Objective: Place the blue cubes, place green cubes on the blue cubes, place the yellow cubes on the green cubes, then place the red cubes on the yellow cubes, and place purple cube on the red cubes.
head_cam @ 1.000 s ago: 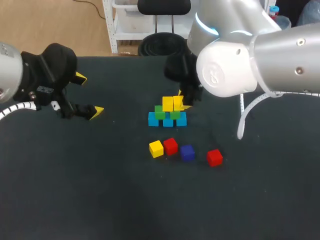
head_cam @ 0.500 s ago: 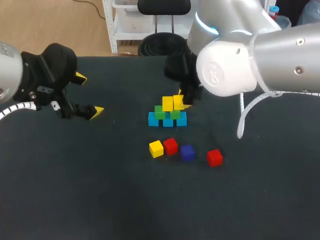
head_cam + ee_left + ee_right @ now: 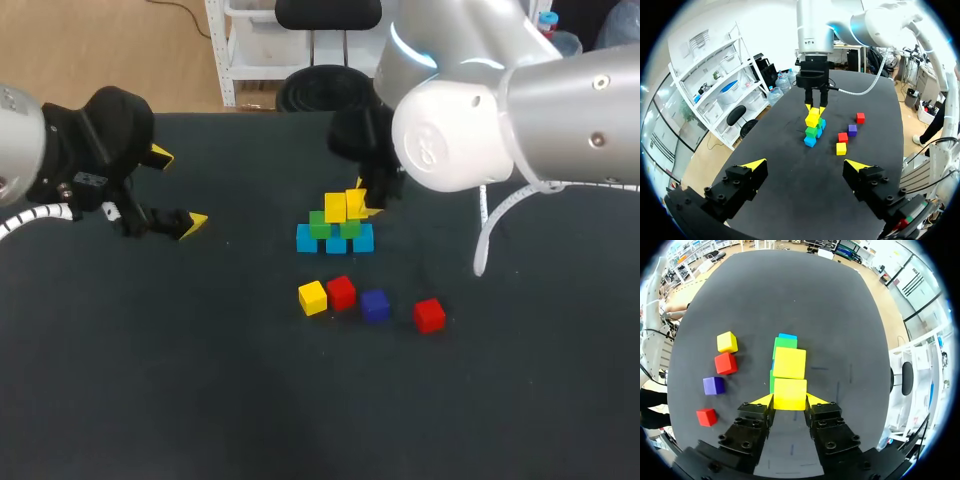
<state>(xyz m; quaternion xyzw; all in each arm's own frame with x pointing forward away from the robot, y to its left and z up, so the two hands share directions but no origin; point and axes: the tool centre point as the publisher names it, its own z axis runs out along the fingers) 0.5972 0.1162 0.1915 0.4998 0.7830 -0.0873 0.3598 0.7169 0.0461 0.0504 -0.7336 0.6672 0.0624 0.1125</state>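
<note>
Stack [image 3: 335,238] of blue, green, yellow cubes in head view, 4 loose cubes [image 3: 375,305] near its front. Left wrist view: left gripper [image 3: 806,164] spread wide, well apart from stack. Right wrist view: right gripper [image 3: 790,400] pinches 1 yellow cube [image 3: 790,392] atop stack.

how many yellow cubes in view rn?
3 yellow cubes: one on the green cubes, one beside it in the right gripper, one loose by a red cube. None apparently hidden.
</note>
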